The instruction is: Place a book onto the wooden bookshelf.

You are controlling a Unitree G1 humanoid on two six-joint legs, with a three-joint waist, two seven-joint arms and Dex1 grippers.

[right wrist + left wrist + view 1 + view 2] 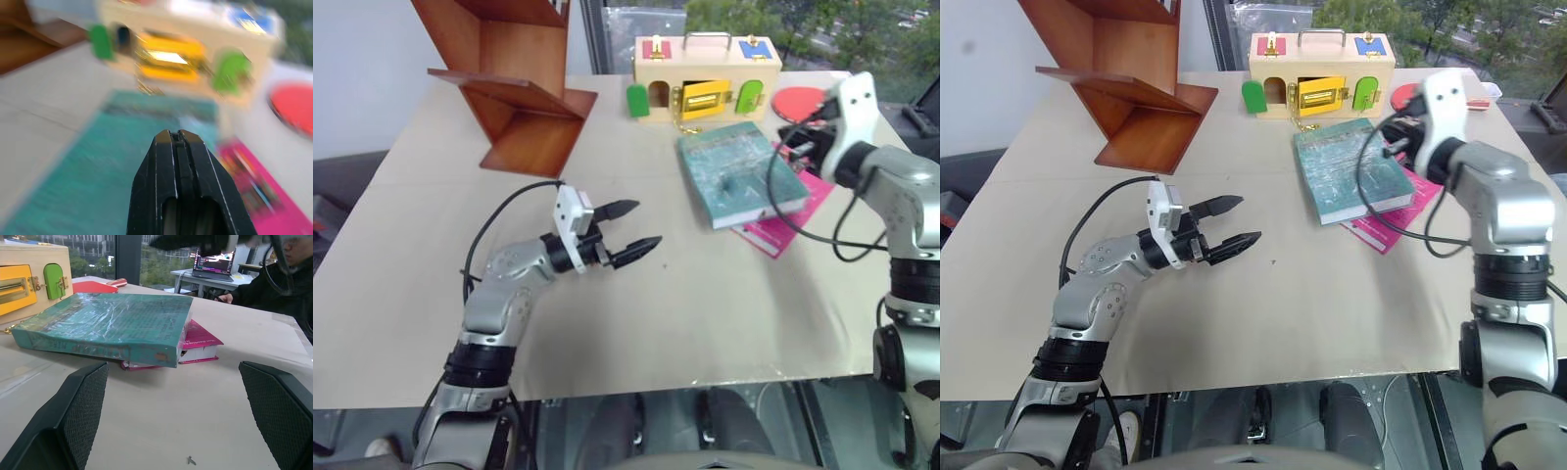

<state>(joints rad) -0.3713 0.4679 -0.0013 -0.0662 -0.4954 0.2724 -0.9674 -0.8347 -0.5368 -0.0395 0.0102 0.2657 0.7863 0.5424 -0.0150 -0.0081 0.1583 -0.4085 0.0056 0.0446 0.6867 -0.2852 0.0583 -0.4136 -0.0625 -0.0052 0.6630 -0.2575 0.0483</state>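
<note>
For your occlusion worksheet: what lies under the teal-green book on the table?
Under the book lies a thinner pink book, its corner and edge sticking out to one side. The rest of the pink cover is hidden beneath it, so nothing more can be told.

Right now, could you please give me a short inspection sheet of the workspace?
Surface: pale table.
Job's things: teal book flat on a pink book; bookshelf at the far left, nothing on it.
Clutter: latch box, red paddle.
Grippers: left gripper open, above the table, facing the book; right gripper shut, empty, over the book.
Cables: black loops on both arms.
Surroundings: windows; a person at a laptop.
</note>
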